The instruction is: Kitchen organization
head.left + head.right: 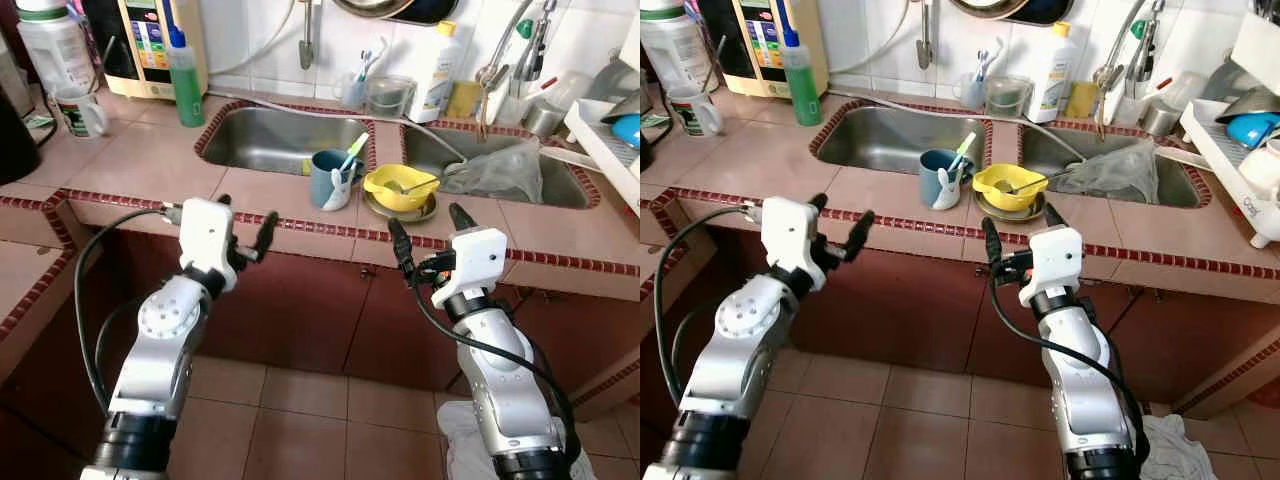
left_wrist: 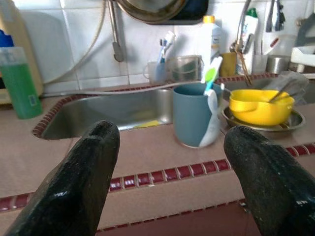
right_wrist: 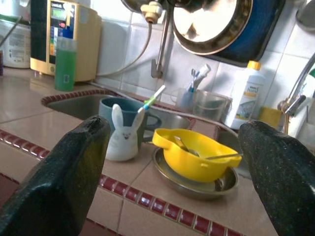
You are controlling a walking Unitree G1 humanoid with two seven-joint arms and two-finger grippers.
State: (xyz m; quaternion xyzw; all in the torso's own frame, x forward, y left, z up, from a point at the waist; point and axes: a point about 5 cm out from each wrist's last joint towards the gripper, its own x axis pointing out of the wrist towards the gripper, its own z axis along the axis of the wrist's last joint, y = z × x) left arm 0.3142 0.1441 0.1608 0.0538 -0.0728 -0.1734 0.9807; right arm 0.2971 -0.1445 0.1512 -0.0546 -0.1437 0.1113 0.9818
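We see both arms raised in front of a tiled kitchen counter (image 1: 140, 165), neither touching anything. Our left gripper (image 1: 243, 226) hovers just off the counter's front edge with its 2 black fingers (image 2: 81, 177) spread apart and nothing between them. Our right gripper (image 1: 431, 228) is at the same edge, its 2 fingers (image 3: 59, 184) also spread wide and holding nothing.

On the strip of counter between the 2 grippers stands a blue mug (image 1: 329, 179), upright, just in front of the left sink basin (image 1: 270, 138). In it stands a toothbrush (image 1: 353, 152) with a green and white handle, leaning out over the rim, and a white rabbit-shaped piece (image 3: 122, 133) rests against the mug's front. Just beside the mug, to its right, a yellow bowl (image 1: 399, 187) sits on a shallow metal plate (image 1: 400, 210); a metal spoon (image 3: 216, 156) lies in the bowl with its handle over the rim.

The right sink basin (image 1: 520, 180) holds a crumpled clear plastic bag (image 1: 500, 170). At the back wall stand a clear cup with toothbrushes (image 1: 357, 88), a clear tumbler (image 1: 388, 96) and a white bottle with a yellow cap (image 1: 437, 72). Far left we see a green bottle (image 1: 184, 78) and a white mug (image 1: 79, 110). A dish rack (image 1: 1240, 130) at the far right holds a blue bowl (image 1: 1253, 128).
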